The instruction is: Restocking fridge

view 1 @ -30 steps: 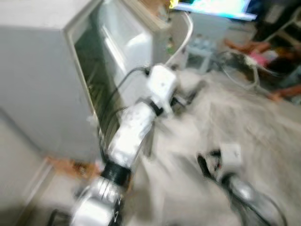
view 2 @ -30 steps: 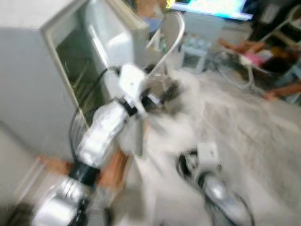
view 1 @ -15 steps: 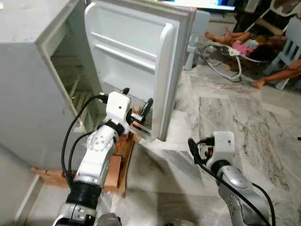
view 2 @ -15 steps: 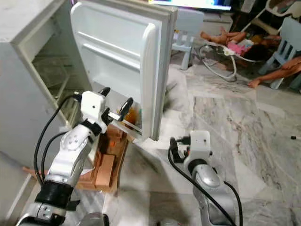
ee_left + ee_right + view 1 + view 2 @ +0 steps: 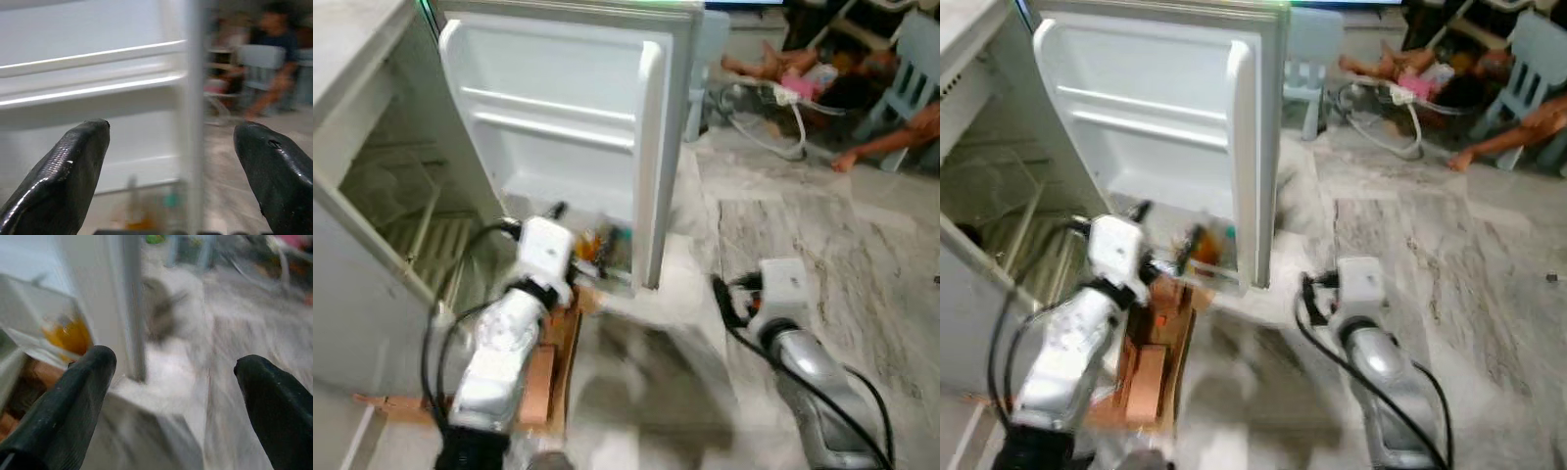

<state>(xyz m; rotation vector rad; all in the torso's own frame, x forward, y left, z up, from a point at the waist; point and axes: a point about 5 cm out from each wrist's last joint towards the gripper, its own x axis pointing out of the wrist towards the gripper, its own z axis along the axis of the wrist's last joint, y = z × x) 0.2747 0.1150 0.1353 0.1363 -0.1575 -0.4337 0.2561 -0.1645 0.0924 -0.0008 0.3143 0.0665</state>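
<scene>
We stand before a small white fridge (image 5: pixel 372 196) whose door (image 5: pixel 558 127) is swung wide open, its inner shelves facing us. As far as we can judge, restocking is barely under way: the two upper door shelves are bare, the wire racks inside the cabinet look empty, and just a few items (image 5: pixel 607 250), one orange and one teal-capped, blurred, sit in the lowest door bin. Neither arm carries anything to put away. Our left pincer (image 5: pixel 576 240) is raised just in front of that bottom bin, close to the items but not touching them; in the left wrist view its fingers (image 5: pixel 63 171) are spread wide with nothing between them. Our right pincer (image 5: pixel 726 299) hovers low over the marble floor (image 5: pixel 822 225), to the right of the door's edge and well apart from the bin, its fingers (image 5: pixel 73 396) also wide and empty. A brown cardboard piece (image 5: pixel 543 377) lies on the floor below the door. In the background, a person's legs (image 5: pixel 891 142) rest on the floor near pale blue chairs.
</scene>
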